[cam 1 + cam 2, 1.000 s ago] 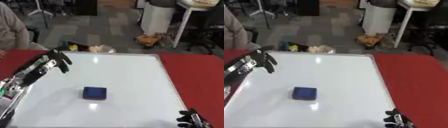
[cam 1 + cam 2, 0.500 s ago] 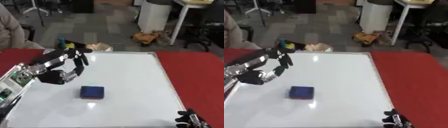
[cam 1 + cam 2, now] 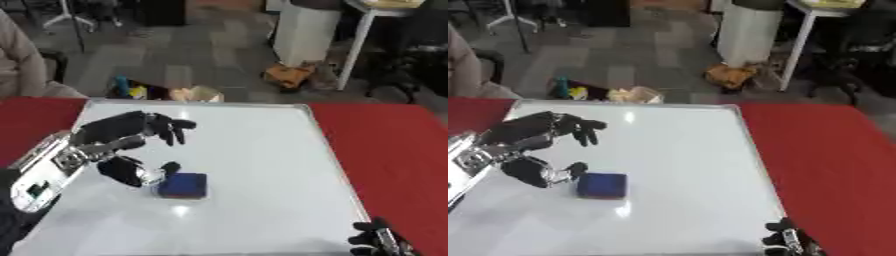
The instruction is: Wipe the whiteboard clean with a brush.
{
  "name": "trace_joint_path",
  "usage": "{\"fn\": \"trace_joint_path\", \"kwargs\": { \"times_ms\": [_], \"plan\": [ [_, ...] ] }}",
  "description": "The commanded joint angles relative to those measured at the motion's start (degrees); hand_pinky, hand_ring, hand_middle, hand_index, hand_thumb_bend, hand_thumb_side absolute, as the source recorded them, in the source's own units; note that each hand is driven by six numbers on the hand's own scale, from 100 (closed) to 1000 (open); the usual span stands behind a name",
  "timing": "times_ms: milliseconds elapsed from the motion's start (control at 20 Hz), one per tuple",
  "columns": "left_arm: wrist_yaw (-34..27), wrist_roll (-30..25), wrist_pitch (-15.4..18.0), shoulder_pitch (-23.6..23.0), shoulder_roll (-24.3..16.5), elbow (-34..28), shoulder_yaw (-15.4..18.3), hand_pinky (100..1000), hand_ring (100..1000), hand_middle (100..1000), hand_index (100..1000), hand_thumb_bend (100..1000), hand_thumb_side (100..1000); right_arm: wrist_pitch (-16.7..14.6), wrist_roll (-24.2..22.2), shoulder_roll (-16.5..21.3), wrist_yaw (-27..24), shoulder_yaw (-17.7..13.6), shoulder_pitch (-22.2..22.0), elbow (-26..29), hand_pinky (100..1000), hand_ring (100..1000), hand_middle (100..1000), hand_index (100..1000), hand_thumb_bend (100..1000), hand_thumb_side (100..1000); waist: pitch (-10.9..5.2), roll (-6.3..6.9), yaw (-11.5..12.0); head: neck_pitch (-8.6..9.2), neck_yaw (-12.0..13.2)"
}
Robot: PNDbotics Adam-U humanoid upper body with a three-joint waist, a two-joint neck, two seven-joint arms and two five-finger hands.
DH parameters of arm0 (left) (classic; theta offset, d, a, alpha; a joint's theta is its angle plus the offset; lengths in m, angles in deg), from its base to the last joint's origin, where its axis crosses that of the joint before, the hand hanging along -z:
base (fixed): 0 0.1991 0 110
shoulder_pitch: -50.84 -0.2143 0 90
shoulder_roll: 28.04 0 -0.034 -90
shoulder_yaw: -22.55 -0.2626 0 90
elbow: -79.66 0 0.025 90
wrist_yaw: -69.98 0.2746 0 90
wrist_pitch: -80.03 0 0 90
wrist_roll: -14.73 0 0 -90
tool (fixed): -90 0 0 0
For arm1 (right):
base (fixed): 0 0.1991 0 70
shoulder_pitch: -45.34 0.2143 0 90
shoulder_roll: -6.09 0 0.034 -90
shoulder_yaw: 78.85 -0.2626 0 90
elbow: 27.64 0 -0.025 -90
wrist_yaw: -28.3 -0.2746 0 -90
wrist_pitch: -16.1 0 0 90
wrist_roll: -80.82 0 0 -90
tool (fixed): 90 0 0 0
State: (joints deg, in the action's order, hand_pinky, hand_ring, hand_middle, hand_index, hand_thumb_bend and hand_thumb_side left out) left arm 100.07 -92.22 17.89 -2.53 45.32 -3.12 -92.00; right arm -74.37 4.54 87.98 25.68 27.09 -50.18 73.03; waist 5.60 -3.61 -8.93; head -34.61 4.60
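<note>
Left hand (image 3: 127, 150) sits left of centre in frame over the white rectangular whiteboard (image 3: 262, 150), spread wide with fingers curved, thumb just beside the left edge of the small blue block-shaped brush (image 3: 184, 185); contact can't be confirmed, nothing held. Brush lies flat on the board, lower-left of centre. Board rests on the red tabletop (image 3: 394, 145), surface looks clean. Right hand (image 3: 378, 241) shows only as dark fingertips at the lower right corner, can't tell its state

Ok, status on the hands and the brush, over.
Left hand open beside blue brush, thumb near it, not gripping. Right hand idle at lower right corner. Whiteboard unobstructed around the brush.
</note>
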Motion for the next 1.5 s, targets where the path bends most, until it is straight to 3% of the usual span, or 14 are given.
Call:
{"fn": "trace_joint_path", "kwargs": {
  "times_ms": [50, 450, 900, 1500],
  "plan": [
    [4.85, 1.89, 1.38, 1.79, 1.15, 2.64, -0.31, 651, 622, 669, 1000, 265, 689, -0.09, -0.14, 0.63, 0.18, -0.03, 0.40, 1.21, 597, 635, 478, 677, 100, 886, -0.64, 0.13, -0.11, 0.61, -0.22],
    [14.06, 5.87, 1.93, 2.99, 4.76, 8.21, -0.96, 671, 621, 666, 1000, 302, 662, -0.07, -0.23, 0.48, 0.13, 0.03, 0.49, 1.15, 597, 635, 478, 677, 100, 887, -0.53, 0.06, -0.37, 0.58, -0.32],
    [20.24, 8.73, 2.31, 3.75, 7.79, 13.33, -0.31, 683, 628, 672, 999, 304, 617, -0.07, -0.42, 0.47, 0.02, 0.18, 0.63, 1.19, 597, 635, 478, 677, 100, 886, -0.52, -0.11, -0.73, 0.79, -0.20],
    [22.96, 8.92, 5.43, 4.11, 9.18, 17.51, 0.06, 687, 627, 665, 1000, 313, 567, -0.02, -0.57, 0.45, 0.01, 0.25, 0.78, 1.20, 597, 635, 478, 678, 100, 887, -0.39, -0.11, -0.95, 0.97, -0.10]
  ]
}}
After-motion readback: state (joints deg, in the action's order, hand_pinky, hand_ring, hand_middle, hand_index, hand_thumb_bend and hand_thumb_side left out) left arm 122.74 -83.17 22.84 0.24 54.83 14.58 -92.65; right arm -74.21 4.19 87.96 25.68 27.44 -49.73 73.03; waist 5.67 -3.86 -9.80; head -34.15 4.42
